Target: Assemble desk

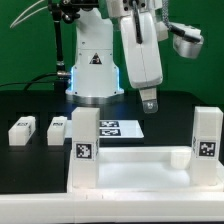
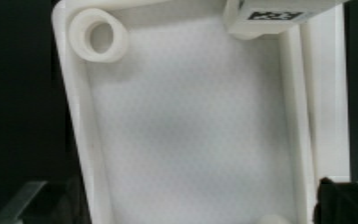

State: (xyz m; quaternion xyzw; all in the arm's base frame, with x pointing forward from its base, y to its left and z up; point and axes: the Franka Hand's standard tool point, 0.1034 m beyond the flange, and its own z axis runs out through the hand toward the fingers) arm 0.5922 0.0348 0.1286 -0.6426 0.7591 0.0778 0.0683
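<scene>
The white desk top (image 1: 140,172) lies rim-up at the table's front. Two square legs stand upright on it, one at the exterior view's left (image 1: 85,150) and one at its right (image 1: 207,145), both tagged. Two loose legs (image 1: 22,130) (image 1: 57,128) lie on the black table at the exterior view's left. My gripper (image 1: 148,102) hangs above the desk top's far edge and holds nothing. In the wrist view the desk top (image 2: 185,110) fills the picture, with an empty round corner socket (image 2: 105,35) and a tagged leg (image 2: 274,15). The gripper (image 2: 179,205) is open, its dark fingers (image 2: 23,202) wide apart.
The marker board (image 1: 118,127) lies flat on the table behind the desk top, in front of the arm's base (image 1: 95,75). A green wall closes off the back.
</scene>
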